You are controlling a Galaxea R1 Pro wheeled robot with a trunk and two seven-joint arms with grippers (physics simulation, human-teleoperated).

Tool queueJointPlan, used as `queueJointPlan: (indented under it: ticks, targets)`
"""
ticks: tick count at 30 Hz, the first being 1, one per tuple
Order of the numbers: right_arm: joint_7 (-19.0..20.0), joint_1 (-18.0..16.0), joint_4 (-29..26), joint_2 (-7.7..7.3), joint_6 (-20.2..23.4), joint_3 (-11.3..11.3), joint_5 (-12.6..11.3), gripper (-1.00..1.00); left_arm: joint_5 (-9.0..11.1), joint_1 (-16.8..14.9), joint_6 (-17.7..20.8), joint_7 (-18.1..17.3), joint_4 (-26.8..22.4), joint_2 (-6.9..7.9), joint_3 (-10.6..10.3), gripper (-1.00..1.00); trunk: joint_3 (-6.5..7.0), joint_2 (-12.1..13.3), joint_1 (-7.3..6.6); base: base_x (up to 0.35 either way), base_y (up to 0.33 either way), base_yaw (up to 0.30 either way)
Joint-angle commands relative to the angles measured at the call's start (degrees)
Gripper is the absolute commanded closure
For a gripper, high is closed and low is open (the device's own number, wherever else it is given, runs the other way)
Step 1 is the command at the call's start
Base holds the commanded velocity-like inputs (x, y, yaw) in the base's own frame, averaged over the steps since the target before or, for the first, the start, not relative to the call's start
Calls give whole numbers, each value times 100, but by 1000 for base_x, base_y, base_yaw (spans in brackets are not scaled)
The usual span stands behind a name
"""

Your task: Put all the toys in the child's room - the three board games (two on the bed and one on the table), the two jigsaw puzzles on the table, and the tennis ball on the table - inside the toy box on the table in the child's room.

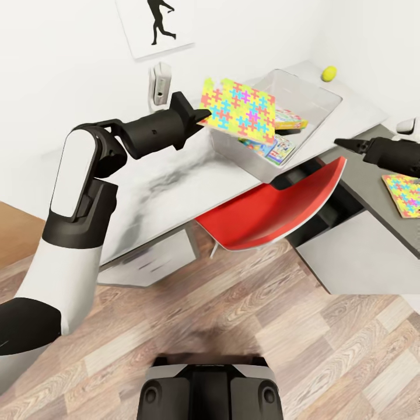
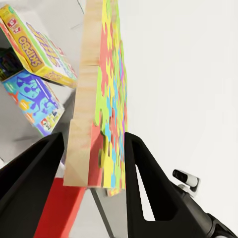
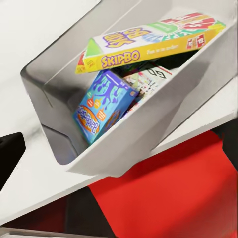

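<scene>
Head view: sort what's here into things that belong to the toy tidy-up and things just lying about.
Part of the job:
- jigsaw puzzle gripped by the left gripper, over the toy box
- second jigsaw puzzle on the dark desk section
- tennis ball on the table
- board games already in the toy box

Just lying about:
- red chair
- silhouette picture

"SKIPBO" on the yellow edge of the green-red-yellow board game (image 3: pixel 148 42) lying in the toy box (image 3: pixel 163 119), smaller print beside it illegible, blue board game (image 3: pixel 101 106) lettering unreadable
</scene>
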Motion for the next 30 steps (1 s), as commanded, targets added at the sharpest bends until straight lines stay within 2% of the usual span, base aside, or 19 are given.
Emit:
queueJointPlan:
  ticks: [1,8,10,11,17,25,30]
  targets:
    - [53,-13,6,3,21,-2,49,-100,61,-7,-9,58,-17,6,-2,100,-7,-9,4,41,-251,0]
    - [39,-36,-15,-7,21,6,48,-100,62,-17,-7,55,-56,17,11,100,-8,-9,4,84,-293,0]
    - [104,30,-80,58,21,-59,9,-100,1,48,-70,-9,-119,-44,12,100,-8,-9,4,0,0,0]
    - [136,62,-113,81,21,-24,18,-100,-5,80,-109,-43,-85,-9,31,100,-8,-9,4,0,0,0]
    - [137,243,-289,81,21,-19,18,-100,-5,273,-152,-232,-81,-8,31,100,-8,-9,4,0,0,0]
    - [137,243,-289,81,21,-19,18,-100,-5,531,-152,-233,-81,-8,31,100,-8,-9,4,0,0,0]
    - [137,243,-289,81,21,-19,18,-100,-5,551,-152,-233,-81,-8,31,100,-8,-9,4,0,0,0]
